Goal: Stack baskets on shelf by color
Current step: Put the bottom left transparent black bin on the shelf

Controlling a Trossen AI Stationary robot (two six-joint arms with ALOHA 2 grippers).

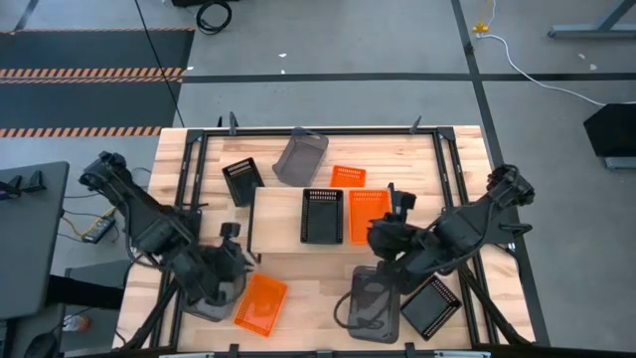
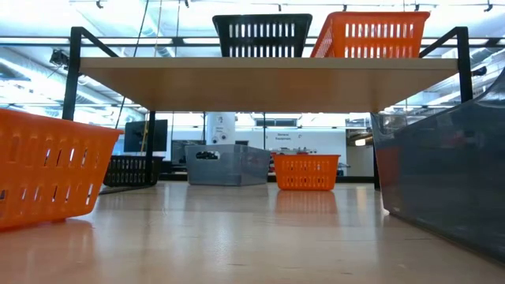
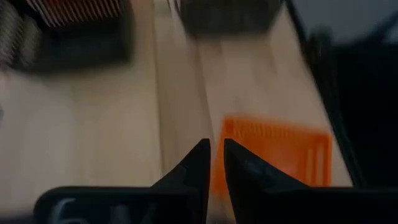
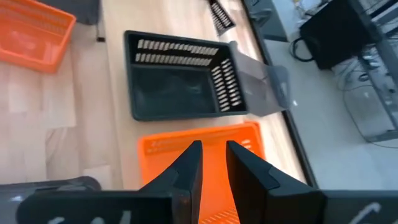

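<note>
Orange basket (image 1: 260, 303) lies beside left gripper (image 1: 231, 261).

The high view looks straight down on the whole tabletop (image 1: 328, 288) and the floor beyond it. The low view sits at tabletop height, facing level under the shelf (image 2: 260, 83) into the room behind. Each wrist view looks forward past its own tool, well above the wood: the right tool (image 4: 213, 163) faces the shelf's black basket (image 4: 177, 84) and orange basket (image 4: 205, 146), which the high and low views share.
</note>
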